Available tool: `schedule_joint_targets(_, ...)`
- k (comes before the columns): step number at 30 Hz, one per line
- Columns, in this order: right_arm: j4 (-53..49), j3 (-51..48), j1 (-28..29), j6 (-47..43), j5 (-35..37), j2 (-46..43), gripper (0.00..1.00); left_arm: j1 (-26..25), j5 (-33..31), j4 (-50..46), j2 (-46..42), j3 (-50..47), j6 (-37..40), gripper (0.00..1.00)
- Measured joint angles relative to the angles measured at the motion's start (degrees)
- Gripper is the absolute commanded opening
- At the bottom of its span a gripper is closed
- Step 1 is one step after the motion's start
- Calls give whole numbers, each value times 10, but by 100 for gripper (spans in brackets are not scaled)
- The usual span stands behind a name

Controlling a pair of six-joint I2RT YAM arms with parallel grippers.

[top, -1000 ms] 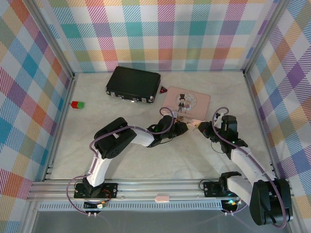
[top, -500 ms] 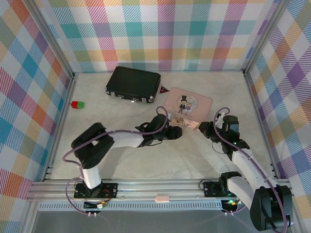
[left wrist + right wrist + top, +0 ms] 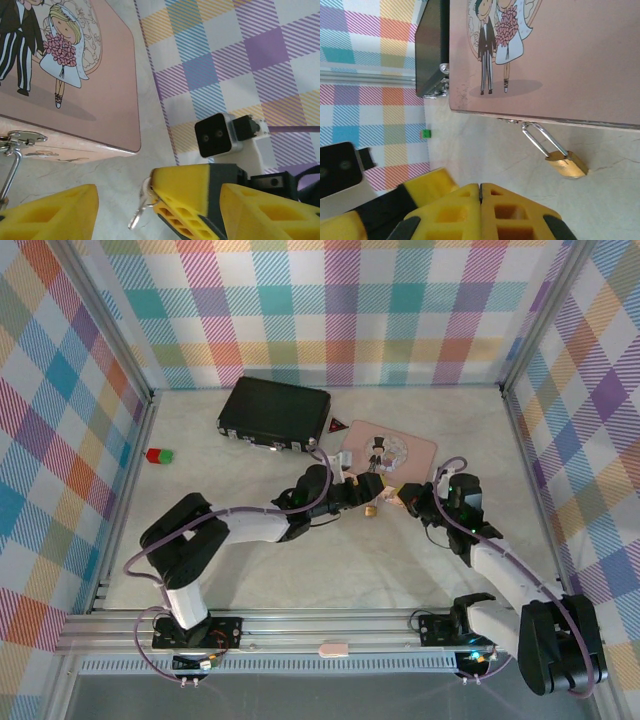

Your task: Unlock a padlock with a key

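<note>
Yellow fingers, right gripper [image 3: 480,192]: pressed together with the seam closed in the right wrist view; in the left wrist view their tip pinches the tiny grey-silver metal key [image 3: 141,206], which dangles down-left from it in the lower middle of the frame
Yellow fingers, left gripper [image 3: 358,498]: spread apart, gripping nothing; in its own wrist view one finger [image 3: 50,212] fills the lower left corner and the other the lower right, with the right gripper's tip and the key between them
Small brass-gold padlock [image 3: 565,164]: lying on the table at middle right of the right wrist view, its thin silvery shackle [image 3: 536,143] hooked through the metal hasp [image 3: 512,120] of the pink rectangular box [image 3: 570,60]; it looks locked
Long axis: slants from the hasp at upper left to the brass body at lower right, so the bottom end faces away from the box; the keyhole is not visible
Direction from the key hand: up and right of the closed fingertips in that frame, near but apart
Top view: the padlock sits just below the left gripper's fingers
Nearer arm: the left, by my reading, placed to steady the body while the right brings the key
Coming move turns on: lining the key's shaft up with that slanting axis and approaching from the free bottom end
Beyond: pale marbled tabletop [image 3: 300,570]; black hard case [image 3: 275,412] to the upper left of the box
</note>
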Motion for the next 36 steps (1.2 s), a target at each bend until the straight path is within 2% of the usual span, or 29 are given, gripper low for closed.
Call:
schedule_joint_targets(6, 38, -1, 1, 31, 0, 0, 0, -5, -3, 29, 19, 0, -34, 59)
schedule_joint_targets(17, 91, -2, 11, 64, 1, 35, 0, -17, -11, 76, 49, 4, -85, 37)
schedule_joint_targets(19, 97, -2, 11, 65, 1, 35, 0, -18, -11, 81, 49, 4, -91, 30)
schedule_joint_targets(24, 102, -2, 12, 71, 5, 35, 0, -19, -14, 93, 49, 4, -97, 0)
schedule_joint_targets(26, 105, -5, 12, 73, 9, 35, 0, -19, -16, 97, 49, 5, -101, 0)
schedule_joint_targets(27, 105, -5, 12, 73, 9, 35, 2, -19, -17, 97, 49, 5, -101, 0)
schedule_joint_targets(29, 104, -4, 12, 64, 8, 35, 21, -17, -15, 98, 49, 5, -100, 0)
schedule_joint_targets(31, 85, 2, 9, 35, 2, 33, 33, -12, -10, 98, 49, 5, -95, 0)
schedule_joint_targets(36, 26, 50, -35, -49, -55, 32, 39, 33, 55, 70, 40, 5, -54, 0)
